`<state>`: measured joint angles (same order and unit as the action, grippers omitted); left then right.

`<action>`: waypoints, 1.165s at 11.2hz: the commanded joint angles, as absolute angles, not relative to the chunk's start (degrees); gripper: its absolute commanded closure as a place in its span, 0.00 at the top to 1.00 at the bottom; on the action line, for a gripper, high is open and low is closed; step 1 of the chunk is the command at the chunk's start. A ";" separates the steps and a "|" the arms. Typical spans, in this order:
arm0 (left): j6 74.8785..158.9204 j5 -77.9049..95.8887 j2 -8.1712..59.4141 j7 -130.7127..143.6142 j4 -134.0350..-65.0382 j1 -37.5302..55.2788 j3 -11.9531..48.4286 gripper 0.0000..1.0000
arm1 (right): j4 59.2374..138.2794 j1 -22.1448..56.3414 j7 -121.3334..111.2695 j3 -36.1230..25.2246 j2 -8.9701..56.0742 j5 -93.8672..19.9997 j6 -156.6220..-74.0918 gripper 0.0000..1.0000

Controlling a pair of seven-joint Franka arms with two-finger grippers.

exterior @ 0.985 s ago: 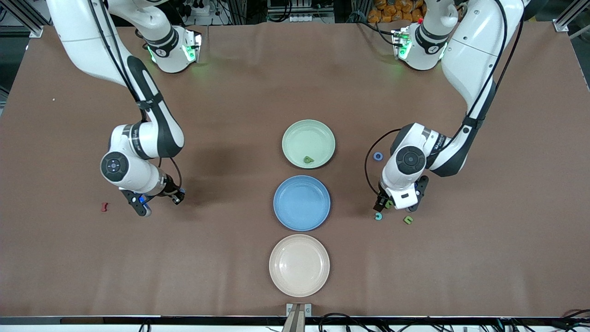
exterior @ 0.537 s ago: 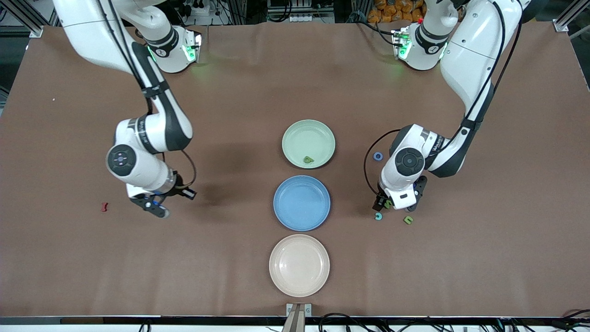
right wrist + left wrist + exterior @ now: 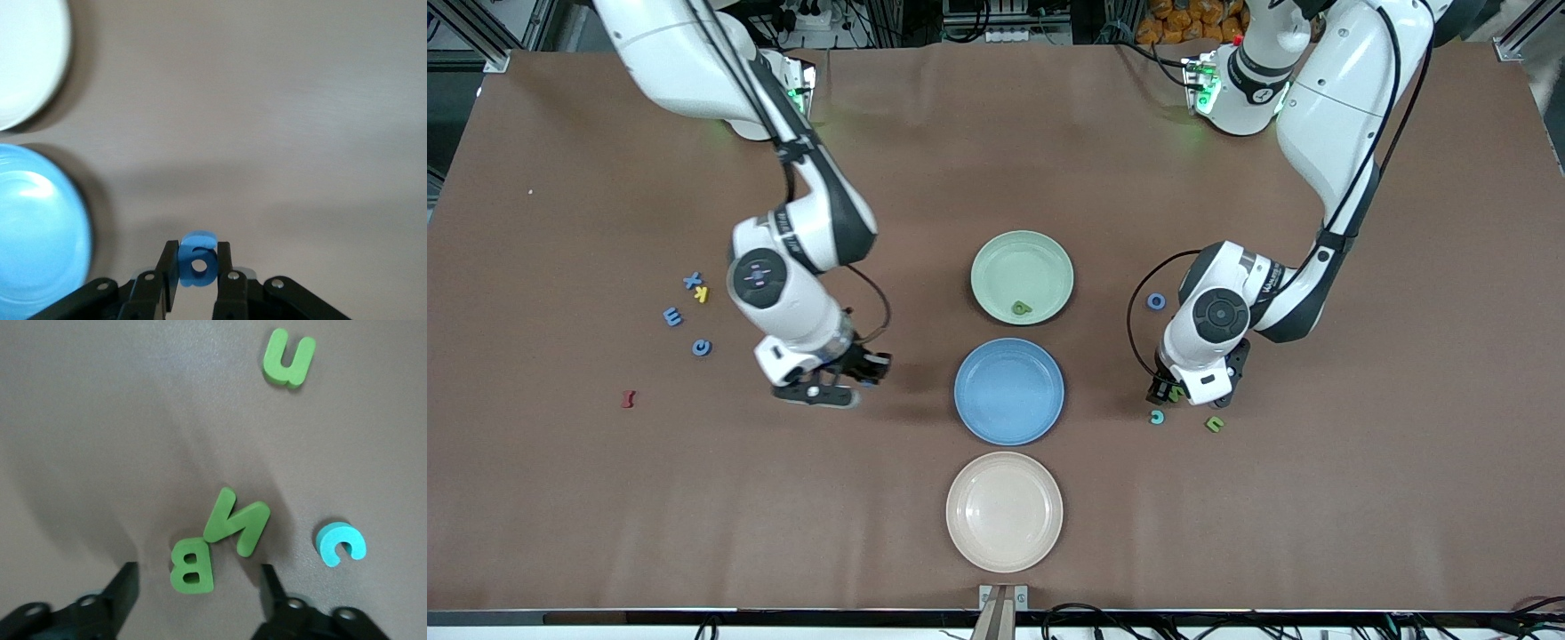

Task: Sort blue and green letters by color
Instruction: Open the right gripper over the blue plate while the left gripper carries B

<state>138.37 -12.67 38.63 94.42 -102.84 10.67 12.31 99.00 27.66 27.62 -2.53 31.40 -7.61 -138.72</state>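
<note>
Small medium-blue flat foam letter g (image 3: 198,259) is pinched upright betw. the right gripper (image 3: 198,267) fingers, jaws nearly closed on its thin faces. In the front view that gripper (image 3: 831,388) is up over bare brown surface (image 3: 925,160), just beside the round glossy blue plate (image 3: 1009,391), on the right arm's side of it. Key relation: plate lies sideways from the held g, toward table centre; my guess is the next move is a short carry over the rim, then release. Right arm is the one nearer w/ a blue piece in hand.

Left gripper (image 3: 199,590) hangs low over a cluster, fingers spread wide, holding nothing. Leaf-green foam B (image 3: 192,565) sits betw. the fingers, touching or slightly under the leaf-green foam N (image 3: 237,522); cannot tell which overlaps. Risk, as I judge it: closing on B may drag N along. Turquoise-blue foam c (image 3: 340,543) lies near, green foam u (image 3: 288,358) well apart from those.

Pale green round plate (image 3: 1022,276) has one green letter (image 3: 1022,308) in it already. Cream plate (image 3: 1004,510) is nearest the camera. Blue ring-shaped o (image 3: 1156,301) lies beside the left arm's wrist. Toward the right arm's end: blue x (image 3: 691,280), blue E (image 3: 672,316), another blue c (image 3: 702,348), plus yellow K (image 3: 703,294) & dark red letter (image 3: 629,399), not task items. Foam looks light, matte, soft-edged; surface is a dull cloth-like cover.
</note>
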 commanded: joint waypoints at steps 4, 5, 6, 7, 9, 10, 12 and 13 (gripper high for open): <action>138.78 -9.49 39.20 94.83 -101.78 10.28 12.48 0.00 | 85.44 36.91 26.28 -2.03 42.54 -7.74 -147.83 0.00; 138.78 -9.49 39.03 94.83 -101.78 10.28 12.48 0.00 | 84.99 37.44 26.28 -1.06 42.89 -7.65 -149.05 0.00; 138.78 -9.41 38.76 94.83 -101.69 10.20 12.48 0.00 | 84.90 38.22 26.19 -0.71 43.59 -7.65 -151.24 0.00; 138.78 -9.49 38.41 95.18 -101.60 10.20 12.48 0.00 | 84.82 38.49 26.28 -0.01 44.12 -7.73 -152.91 0.00; 138.69 -9.58 37.45 95.18 -100.99 11.07 12.57 0.00 | 84.64 39.02 26.19 1.32 45.09 -7.56 -156.77 0.14; 138.52 -9.58 36.31 95.19 -100.99 11.42 12.83 0.00 | 84.64 39.46 26.54 1.32 45.26 -7.65 -157.23 0.69; 137.73 -9.67 34.38 96.15 -101.07 13.00 13.09 0.00 | 84.90 39.46 26.11 1.32 45.26 -7.65 -157.06 1.00; 136.33 -9.67 33.84 96.33 -100.99 14.83 13.10 0.00 | 84.90 39.03 25.93 1.32 45.00 -7.39 -156.71 1.00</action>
<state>138.86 -10.83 36.79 94.93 -100.29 11.71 13.37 86.54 39.54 26.81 1.20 44.23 -7.59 -157.02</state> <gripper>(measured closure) 0.714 0.458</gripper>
